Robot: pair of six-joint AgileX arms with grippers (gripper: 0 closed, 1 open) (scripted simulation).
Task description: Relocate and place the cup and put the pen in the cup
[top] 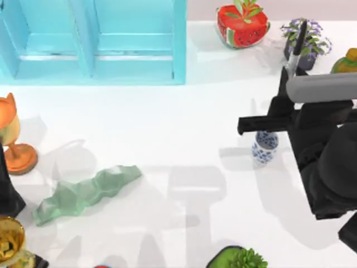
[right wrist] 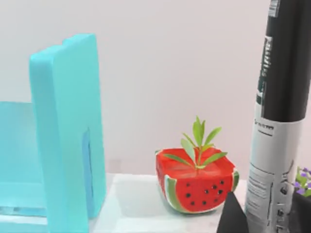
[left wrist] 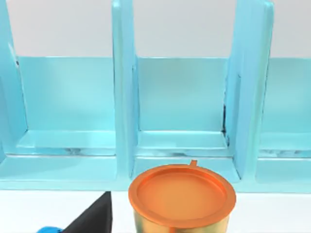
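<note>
Clenched on the pen (top: 296, 49), the right claw (top: 290, 75) hangs over the right part of the surface (top: 167, 128), just above and behind the cup (top: 265, 147). The right arm's black body covers much of the surface's right edge in the top view. In the right wrist view the pen (right wrist: 282, 116) stands upright between the dark fingertips (right wrist: 232, 216), black above and with its grey-white label band lower down.

Going by size, the white surface comes first; it fills the scene and is crossed by soft grey shadows of the arms. A plain pale wall runs behind it. Along the far left stands a turquoise shelf unit (top: 95, 39) with upright dividers (left wrist: 124, 92). A crumpled green lump (top: 83, 192) lies on the near left. At the left edge stands an orange goblet (top: 14, 139), and the left wrist view looks down on its rim (left wrist: 182, 194). The left arm is parked at that left edge; whether its claw is released or clenched I cannot tell. A gold goblet (top: 11, 240) sits in the near left corner. A watermelon-shaped planter (top: 241, 25) and a purple-flowered pot (top: 309, 39) stand at the far right. Smallest is the cup, upright on the surface, apart from the pen.
</note>
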